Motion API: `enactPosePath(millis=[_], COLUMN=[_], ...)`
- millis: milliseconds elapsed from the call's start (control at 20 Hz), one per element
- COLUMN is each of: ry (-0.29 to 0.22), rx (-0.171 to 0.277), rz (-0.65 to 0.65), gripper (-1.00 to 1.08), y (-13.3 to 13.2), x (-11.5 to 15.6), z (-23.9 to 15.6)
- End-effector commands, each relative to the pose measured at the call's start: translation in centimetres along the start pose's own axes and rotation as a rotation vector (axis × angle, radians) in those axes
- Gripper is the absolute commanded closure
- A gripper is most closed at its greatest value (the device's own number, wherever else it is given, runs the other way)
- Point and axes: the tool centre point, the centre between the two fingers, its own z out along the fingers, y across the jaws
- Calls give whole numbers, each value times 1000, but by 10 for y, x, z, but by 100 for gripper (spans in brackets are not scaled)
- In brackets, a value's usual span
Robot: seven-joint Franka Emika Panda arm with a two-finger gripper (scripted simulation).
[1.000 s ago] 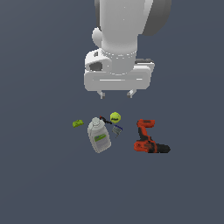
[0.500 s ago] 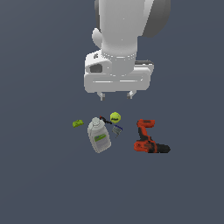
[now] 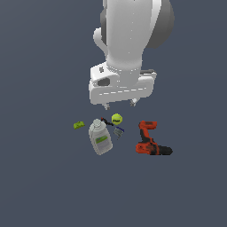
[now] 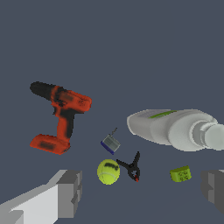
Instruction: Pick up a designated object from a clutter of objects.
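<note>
Gripper [image 3: 119,105] spread wide, holding nothing, poised above the clutter mid-surface. Drill [image 3: 150,141] lying on its side at the exterior view's right end of the group, apart from the rest. Bottle [image 3: 100,137] upright, ball [image 3: 116,119] just beside it, green block [image 3: 79,125] toward the left edge. Small dark clamp [image 4: 132,167] touching ball.

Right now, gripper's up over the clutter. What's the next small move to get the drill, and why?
Probably shift sideways toward the exterior view's right before descending. The gripper hangs open above the tennis ball and the grey bottle, while the red cordless drill lies on its side apart from them, off to that side. Centring over its handle first should avoid catching the ball.
</note>
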Motion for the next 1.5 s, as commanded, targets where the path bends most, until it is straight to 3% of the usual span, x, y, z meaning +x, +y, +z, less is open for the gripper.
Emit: enactPosePath(millis=[0, 1450], ry=[-3, -9], rx=[-1, 48], rz=[-56, -932], gripper=[-100, -100], y=[-3, -65], x=[5, 65], z=[10, 171])
